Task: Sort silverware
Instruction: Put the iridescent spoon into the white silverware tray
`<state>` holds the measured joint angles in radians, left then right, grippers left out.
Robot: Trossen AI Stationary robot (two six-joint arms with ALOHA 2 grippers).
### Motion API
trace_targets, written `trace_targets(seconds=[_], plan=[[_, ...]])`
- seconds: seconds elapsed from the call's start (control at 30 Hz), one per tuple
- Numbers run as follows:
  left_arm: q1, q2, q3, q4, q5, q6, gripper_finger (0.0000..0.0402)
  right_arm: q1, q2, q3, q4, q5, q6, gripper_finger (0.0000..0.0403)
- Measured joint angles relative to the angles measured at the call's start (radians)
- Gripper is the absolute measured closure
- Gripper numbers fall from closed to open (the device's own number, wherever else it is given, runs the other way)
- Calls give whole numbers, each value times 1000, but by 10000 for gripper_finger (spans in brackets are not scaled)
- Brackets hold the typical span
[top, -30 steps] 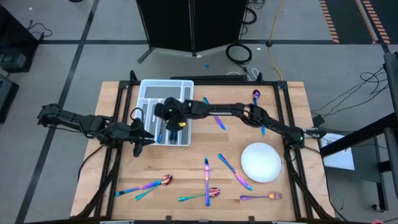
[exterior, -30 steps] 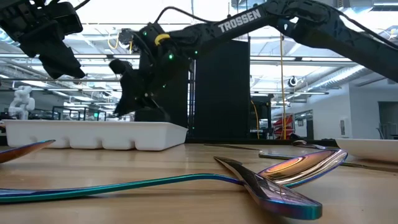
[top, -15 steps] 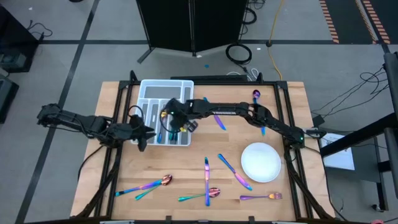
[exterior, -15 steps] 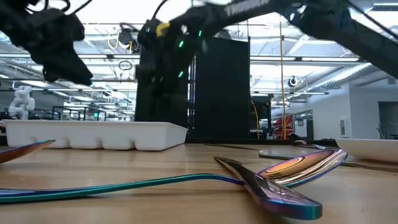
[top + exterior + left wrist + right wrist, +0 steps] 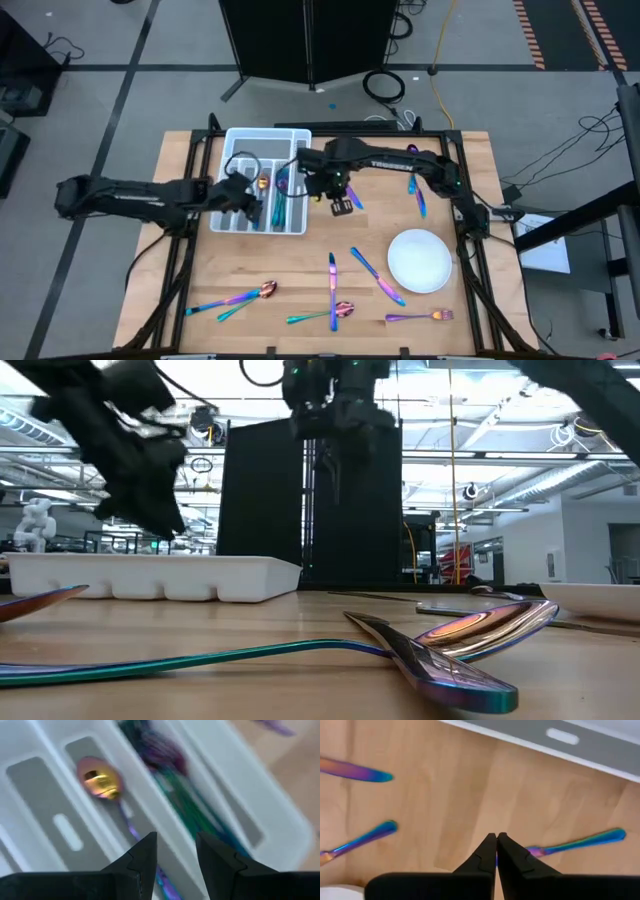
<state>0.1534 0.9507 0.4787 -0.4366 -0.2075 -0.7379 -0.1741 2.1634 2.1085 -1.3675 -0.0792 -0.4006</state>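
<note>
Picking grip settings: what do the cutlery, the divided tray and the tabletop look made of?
Cutlery, like the spoon: polished metal, likely, with a mirror-like rainbow sheen. Tray: white plastic, probably, smooth moulded walls. Tabletop: pale wood with visible grain.

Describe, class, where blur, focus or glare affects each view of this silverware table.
Left wrist view: the spoon is fairly sharp, the pieces beside it smeared. Low view: the near spoon is crisp with bright reflections, the left arm blurred. High view: even lighting on the tray.

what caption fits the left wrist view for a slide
Left pincer open above the white tray, a spoon lying in one compartment.
</note>
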Motion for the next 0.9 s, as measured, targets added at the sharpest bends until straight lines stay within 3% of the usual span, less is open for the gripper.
trace_targets(seconds=[0.2, 0.4, 0.53, 0.7, 0.9], plan=[[97, 209, 73, -29, 73, 45, 265, 35, -199, -312, 184, 7, 62, 403], [131, 363, 136, -66, 76, 65, 265, 38, -495, -739, 618, 35, 102, 403], [144, 431, 166, -69, 76, 63, 266, 39, -654, -949, 863, 35, 128, 403], [154, 502, 199, -75, 74, 63, 266, 53, -782, -1106, 997, 31, 143, 403], [153, 580, 234, -105, 51, 63, 266, 53, -862, -1141, 1002, 36, 149, 403]])
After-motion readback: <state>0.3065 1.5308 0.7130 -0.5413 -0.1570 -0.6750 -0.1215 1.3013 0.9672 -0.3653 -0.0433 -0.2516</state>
